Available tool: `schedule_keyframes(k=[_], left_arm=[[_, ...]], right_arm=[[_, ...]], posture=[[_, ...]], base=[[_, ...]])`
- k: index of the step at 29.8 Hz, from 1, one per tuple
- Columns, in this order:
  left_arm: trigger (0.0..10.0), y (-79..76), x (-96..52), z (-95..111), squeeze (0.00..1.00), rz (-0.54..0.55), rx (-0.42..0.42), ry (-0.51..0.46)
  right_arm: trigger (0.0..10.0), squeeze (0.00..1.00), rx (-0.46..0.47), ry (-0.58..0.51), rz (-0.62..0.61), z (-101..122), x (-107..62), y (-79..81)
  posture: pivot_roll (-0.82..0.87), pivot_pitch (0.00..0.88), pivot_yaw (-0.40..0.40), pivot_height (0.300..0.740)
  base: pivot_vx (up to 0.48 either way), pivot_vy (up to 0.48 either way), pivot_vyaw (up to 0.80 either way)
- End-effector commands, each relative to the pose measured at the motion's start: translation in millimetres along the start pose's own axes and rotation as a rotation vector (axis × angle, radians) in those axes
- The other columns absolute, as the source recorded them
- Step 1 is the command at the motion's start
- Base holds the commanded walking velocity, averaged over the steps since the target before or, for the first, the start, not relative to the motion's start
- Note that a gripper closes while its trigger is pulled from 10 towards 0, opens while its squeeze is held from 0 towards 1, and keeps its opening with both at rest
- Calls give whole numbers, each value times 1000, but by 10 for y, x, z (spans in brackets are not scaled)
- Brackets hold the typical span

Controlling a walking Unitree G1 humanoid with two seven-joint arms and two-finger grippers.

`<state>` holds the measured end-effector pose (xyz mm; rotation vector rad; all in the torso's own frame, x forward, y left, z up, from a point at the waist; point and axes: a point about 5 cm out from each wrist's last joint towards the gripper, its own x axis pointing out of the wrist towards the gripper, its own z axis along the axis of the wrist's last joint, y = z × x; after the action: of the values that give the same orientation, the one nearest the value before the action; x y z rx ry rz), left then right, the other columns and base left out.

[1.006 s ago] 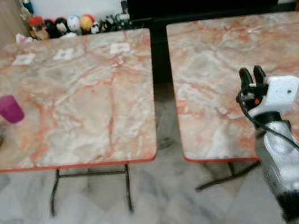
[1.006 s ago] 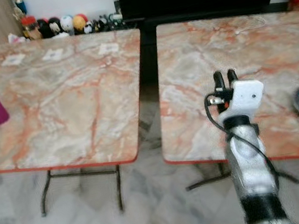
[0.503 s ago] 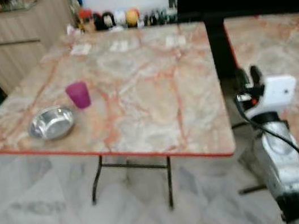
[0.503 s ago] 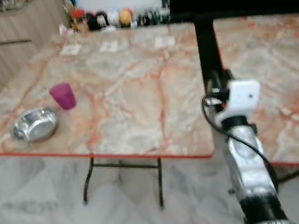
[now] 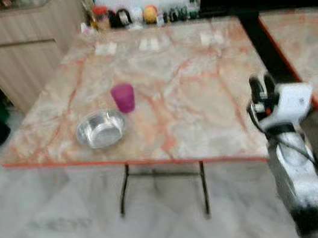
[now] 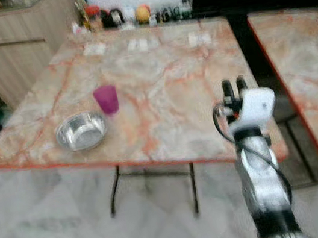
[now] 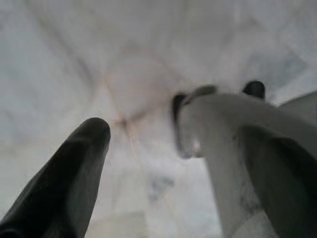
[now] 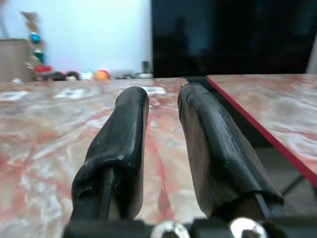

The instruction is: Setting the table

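Steel and plastic sit together toward the left front of the orange-veined marble folding table [image 5: 205, 105]: a shallow round steel bowl [image 5: 101, 129] with a small magenta plastic cup [image 5: 123, 97] just behind it. Both lie well to the left of the raised right gripper [image 5: 261, 85], whose two black fingers [image 8: 121, 144] are nearly closed on nothing. I'd judge the right gripper, not the low-hanging left gripper [image 7: 143, 148], fingers parted and empty, the likelier arm for that side.
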<state>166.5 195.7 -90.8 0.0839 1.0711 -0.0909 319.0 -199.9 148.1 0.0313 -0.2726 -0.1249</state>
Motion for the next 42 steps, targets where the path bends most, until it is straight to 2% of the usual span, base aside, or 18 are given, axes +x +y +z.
schedule_keyframes(k=[1, 22, 30, 35, 40, 42], left_arm=[[10000, 13, -9, -79, 0, 3, -2, 32], [10000, 17, -10, -79, 0, 6, -2, 32], [10000, 20, -10, -62, 0, 11, -4, 13], [10000, 20, -9, -48, 0, -1, 52, 18], [10000, 17, -8, -52, 0, 1, 54, 25], [10000, 17, -8, -57, 0, 2, 56, 30]], right_arm=[[10000, 0, 6, -25, 18, 67, 39, 62], [10000, 0, 14, 19, 16, -21, 28, 103], [10000, 0, 16, 39, -3, -58, 37, 71], [10000, 0, 16, 47, -16, -72, 34, 33], [10000, 0, -10, 94, -51, -137, 27, -36], [10000, 0, 8, 118, -75, -175, 26, -73]], posture=[[58, 37, -39, 740], [65, 59, -37, 740], [68, 58, -37, 740], [67, 59, -39, 740], [68, 59, -40, 740], [68, 58, -41, 740]], base=[[0, 480, 0], [0, 479, 0], [0, 0, 0], [0, 0, 0], [0, -480, 0], [0, -339, 0]])
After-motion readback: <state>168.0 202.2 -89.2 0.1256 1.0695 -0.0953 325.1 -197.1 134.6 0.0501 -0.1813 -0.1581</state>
